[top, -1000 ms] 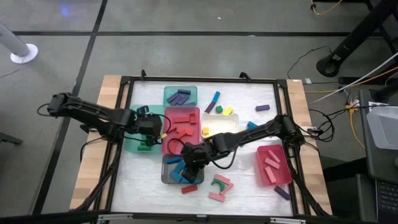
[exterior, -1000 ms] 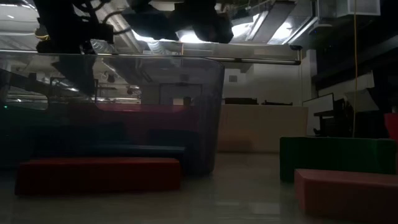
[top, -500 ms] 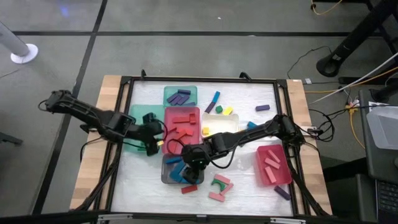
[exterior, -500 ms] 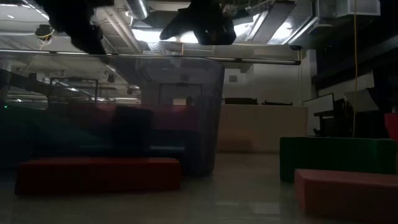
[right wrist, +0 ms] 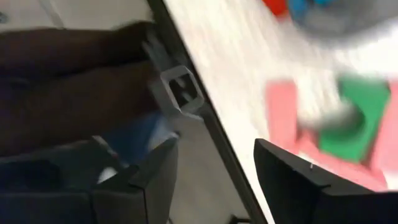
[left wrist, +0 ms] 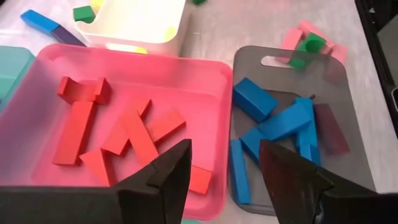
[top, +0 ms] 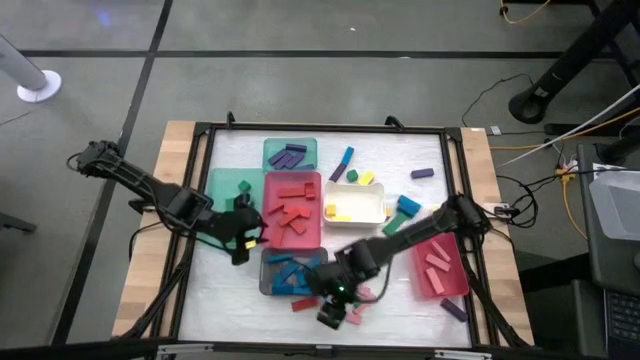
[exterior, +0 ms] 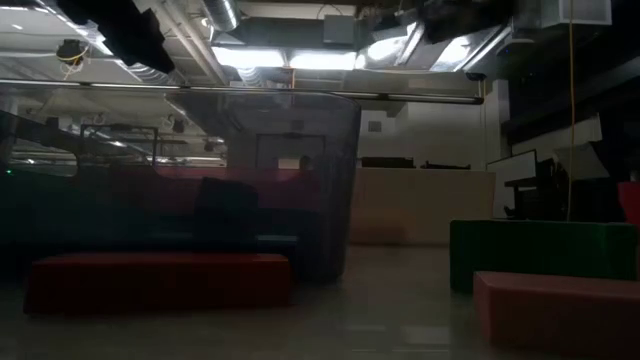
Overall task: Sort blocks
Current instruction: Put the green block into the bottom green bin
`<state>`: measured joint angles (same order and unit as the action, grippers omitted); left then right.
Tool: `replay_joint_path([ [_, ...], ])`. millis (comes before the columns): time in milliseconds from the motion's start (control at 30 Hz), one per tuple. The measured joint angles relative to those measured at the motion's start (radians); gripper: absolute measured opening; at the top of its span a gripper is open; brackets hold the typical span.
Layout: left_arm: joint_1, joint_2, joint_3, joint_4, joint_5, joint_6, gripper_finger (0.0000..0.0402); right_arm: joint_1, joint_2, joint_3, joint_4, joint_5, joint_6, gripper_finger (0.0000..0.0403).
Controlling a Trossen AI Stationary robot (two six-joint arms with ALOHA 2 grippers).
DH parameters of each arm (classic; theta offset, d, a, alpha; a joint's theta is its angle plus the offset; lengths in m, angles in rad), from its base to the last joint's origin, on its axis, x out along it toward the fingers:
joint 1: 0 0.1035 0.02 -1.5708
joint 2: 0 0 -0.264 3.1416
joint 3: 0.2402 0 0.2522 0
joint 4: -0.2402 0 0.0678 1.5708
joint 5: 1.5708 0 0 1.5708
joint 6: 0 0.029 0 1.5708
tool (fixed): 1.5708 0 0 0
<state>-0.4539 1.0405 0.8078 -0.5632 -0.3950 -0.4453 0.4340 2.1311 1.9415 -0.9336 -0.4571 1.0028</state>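
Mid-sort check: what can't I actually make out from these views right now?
- High view: the right gripper and arm cover the pink and green pieces near the table's front edge, so their count and shapes are unclear.
- Right wrist view: motion blur smears the green piece and the pink ones beside it.
- Low view: dark; only a red bar, a green block, a pink bar and tray walls show.
- Left wrist view: the left gripper, open and empty, hides the red tray's near edge.

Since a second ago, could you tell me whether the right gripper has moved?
Yes. The right gripper has left the grey tray and swung toward the table's near edge, beside the green arch.
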Motion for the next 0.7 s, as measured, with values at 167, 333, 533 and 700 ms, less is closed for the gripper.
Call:
replay_joint_path([
  [167,-0.011,0.000,0.000,0.000,0.000,0.003,0.0175,0.085,0.000,0.000,-0.138,0.224,0.055,0.0209],
  [333,-0.011,0.000,0.000,-0.001,0.000,0.008,0.0175,0.130,-0.002,-0.037,-0.152,0.422,0.100,0.0209],
  [533,-0.011,0.000,0.000,-0.001,0.000,0.008,0.0175,0.127,-0.002,-0.141,-0.119,0.426,0.135,0.0209],
  [700,-0.011,0.000,0.000,-0.001,0.000,0.007,0.0175,0.120,-0.002,-0.201,-0.104,0.430,0.145,0.0209],
])
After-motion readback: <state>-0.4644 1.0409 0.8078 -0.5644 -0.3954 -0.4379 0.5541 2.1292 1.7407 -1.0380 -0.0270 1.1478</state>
